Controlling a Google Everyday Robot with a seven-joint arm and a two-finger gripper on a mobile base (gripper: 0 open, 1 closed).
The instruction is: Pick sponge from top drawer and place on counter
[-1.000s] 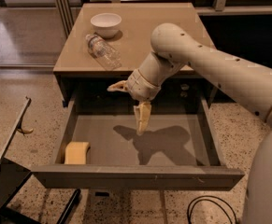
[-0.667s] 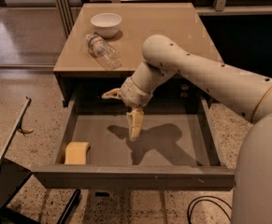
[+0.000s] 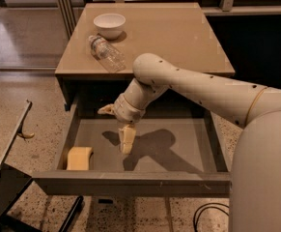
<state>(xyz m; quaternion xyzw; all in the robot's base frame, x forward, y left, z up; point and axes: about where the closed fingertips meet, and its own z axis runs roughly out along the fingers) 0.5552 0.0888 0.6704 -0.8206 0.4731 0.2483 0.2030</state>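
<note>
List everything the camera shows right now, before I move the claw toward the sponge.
sponge: one, pale yellow, front-left corner of the top drawer
top drawer: one, grey, pulled open under the counter
counter: one, tan
bowl: one, white, counter's back left
bottle: one, clear, lying on the counter's left side
cable: one, black, on the floor, bottom right
arm: one, cream, reaching in from the right
claw: one, cream-yellow, open, over the drawer's middle, clear of the sponge
</note>
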